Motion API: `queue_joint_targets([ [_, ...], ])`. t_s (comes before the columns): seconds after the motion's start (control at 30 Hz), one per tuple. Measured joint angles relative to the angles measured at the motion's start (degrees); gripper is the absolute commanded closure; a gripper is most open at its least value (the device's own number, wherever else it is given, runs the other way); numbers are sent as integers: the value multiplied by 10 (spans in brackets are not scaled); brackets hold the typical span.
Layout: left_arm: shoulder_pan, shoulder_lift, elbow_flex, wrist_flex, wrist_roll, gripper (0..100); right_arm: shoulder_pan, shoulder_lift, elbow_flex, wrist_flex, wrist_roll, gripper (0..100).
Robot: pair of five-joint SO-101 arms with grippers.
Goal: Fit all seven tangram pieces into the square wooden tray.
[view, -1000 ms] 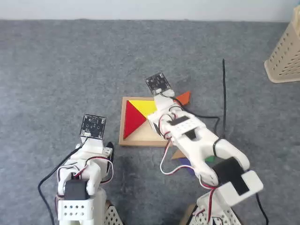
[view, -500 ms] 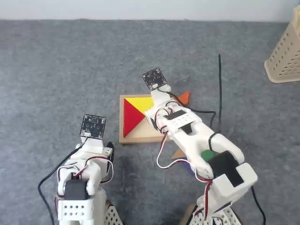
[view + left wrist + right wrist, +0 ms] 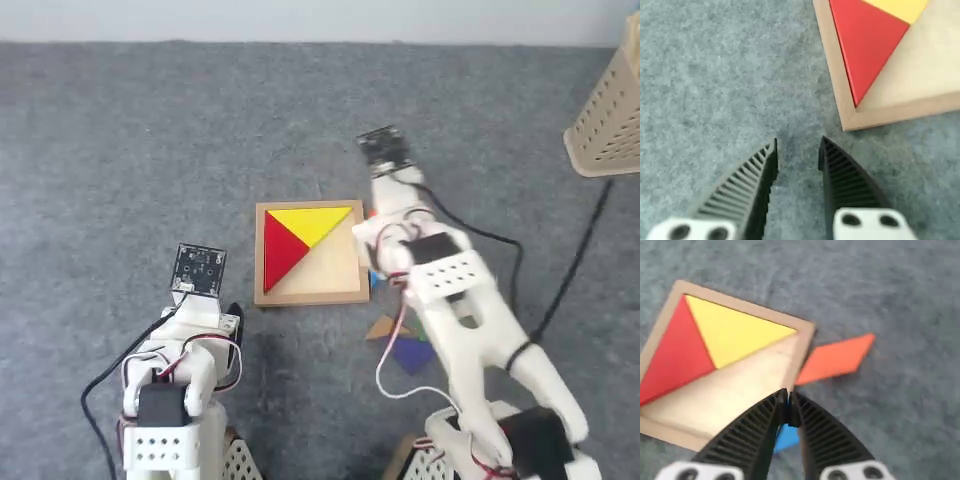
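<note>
On the grey carpeted bench point(image 3: 150, 130), count as follows: one square wooden tray point(image 3: 310, 298), two arms, one beige slatted basket point(image 3: 610, 110) far out at 2 o'clock from the tray.

Pieces seated in the tray: two. The red triangle point(image 3: 280, 250) fills the 9 o'clock side and the yellow triangle point(image 3: 312, 222) the 12 o'clock side; they meet along one slanted edge. The remainder of the tray floor is bare wood.

Pieces on the carpet: five, all on the tray's right.
- One orange parallelogram point(image 3: 835, 360), just beside the rim at about 2 o'clock.
- One blue piece point(image 3: 786, 437), close to the rim at 4 o'clock.
- One brown triangle point(image 3: 380, 327) and one purple piece point(image 3: 410, 353), farther out at 5 o'clock.
- One green sliver point(image 3: 420, 331) (mostly hidden by the arm).

Right end effector point(image 3: 787, 397): fingers drawn together, no gap at the tips, poised over the tray's 3 o'clock rim with the blue piece below; whether it touches anything cannot be told.

Left end effector point(image 3: 798, 150): fingers moderately apart, holding nothing, over bare carpet near the tray's 7 o'clock corner.
</note>
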Motion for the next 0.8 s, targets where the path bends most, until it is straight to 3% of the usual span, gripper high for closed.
queue_joint_targets([
  [0.27, 0, 0, 0, 0, 0, 867, 86, -4, 1, 92, 62, 988],
  [0.57, 0, 0, 0, 0, 0, 867, 78, -4, 1, 200, 117, 987],
  [0.8, 0, 0, 0, 0, 0, 867, 76, -4, 1, 210, 130, 976],
])
